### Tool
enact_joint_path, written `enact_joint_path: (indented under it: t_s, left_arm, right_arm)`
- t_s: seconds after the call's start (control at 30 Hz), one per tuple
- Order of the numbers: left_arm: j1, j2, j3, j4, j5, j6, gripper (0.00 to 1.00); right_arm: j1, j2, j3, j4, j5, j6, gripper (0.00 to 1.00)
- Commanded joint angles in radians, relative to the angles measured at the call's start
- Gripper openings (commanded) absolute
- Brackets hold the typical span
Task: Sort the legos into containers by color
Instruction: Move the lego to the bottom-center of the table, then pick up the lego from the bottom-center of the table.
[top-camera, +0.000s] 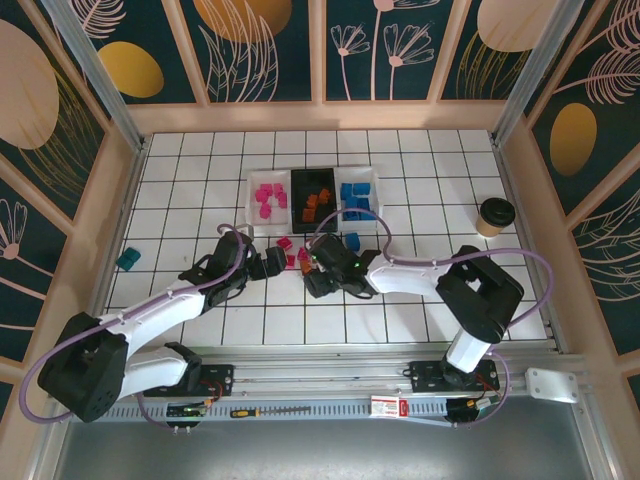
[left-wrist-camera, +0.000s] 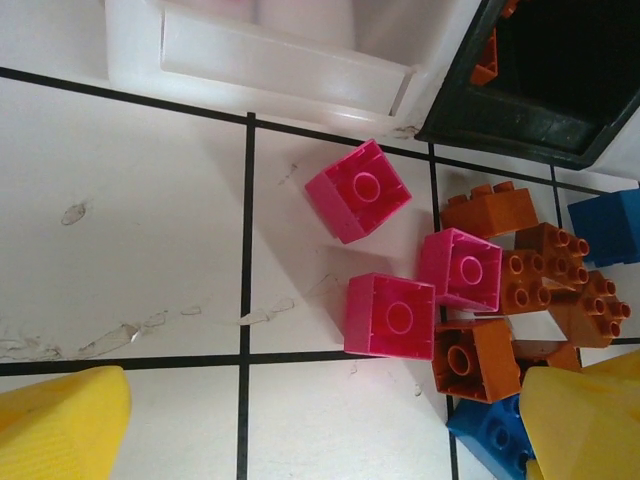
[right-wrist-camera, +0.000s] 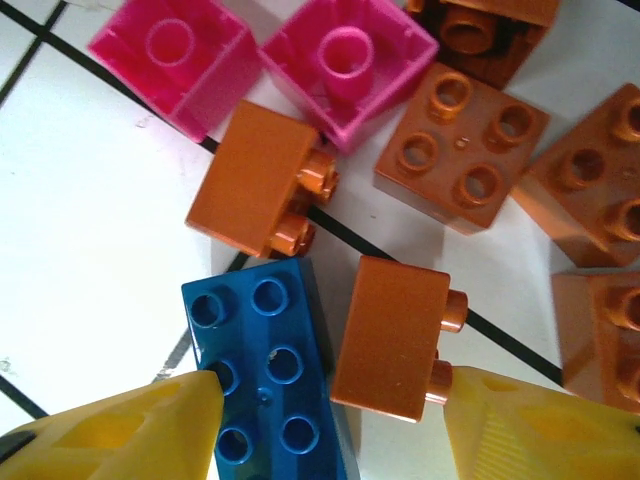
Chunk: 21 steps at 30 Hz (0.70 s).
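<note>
On the tiled surface (top-camera: 200, 200), before three part-filled containers (top-camera: 314, 172), loose legos (top-camera: 300, 255) crowd. Left tool (left-wrist-camera: 320, 400) hangs wide open, empty; right tool (right-wrist-camera: 330, 388), half-open and gripping nothing, straddles a blue brick (right-wrist-camera: 265, 370) and an orange brick (right-wrist-camera: 390, 335). Closing there risks pinching both colours.

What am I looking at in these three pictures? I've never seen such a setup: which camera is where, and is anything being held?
Two robot arms are bolted at the near edge of a tiled table. One picture looks down from above; the others come from a camera on each wrist, yellow fingers in view. Three trays hold sorted bricks: left tray pink, black tray orange, right tray blue. Loose bricks lie before them, plus a paper cup and teal block. The left gripper is open and empty. The right gripper straddles a blue brick and an orange brick; whether it grips them is unclear.
</note>
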<state>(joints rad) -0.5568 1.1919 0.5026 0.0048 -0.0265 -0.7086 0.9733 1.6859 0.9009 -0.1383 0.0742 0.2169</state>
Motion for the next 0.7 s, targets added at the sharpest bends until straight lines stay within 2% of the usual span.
enact_joint_path:
  t_s: [0.0, 0.2, 0.3, 0.67]
  left_arm:
    - [-0.005, 0.016, 0.000, 0.024, 0.000, -0.005, 0.99]
    - [-0.003, 0.030, 0.002, 0.027, 0.008, -0.007, 0.99]
    - [-0.005, 0.031, 0.002, 0.027, 0.008, -0.008, 0.99]
    - [-0.004, 0.040, 0.017, 0.017, 0.011, -0.006, 0.99]
  right_arm:
    - [0.025, 0.034, -0.005, -0.026, -0.011, 0.010, 0.63]
    - [0.041, -0.034, -0.031, -0.010, 0.021, 0.039, 0.68]
    - [0.047, -0.061, -0.053, 0.016, -0.019, 0.054, 0.69]
    - [0.052, 0.037, -0.044, 0.038, -0.014, 0.066, 0.64]
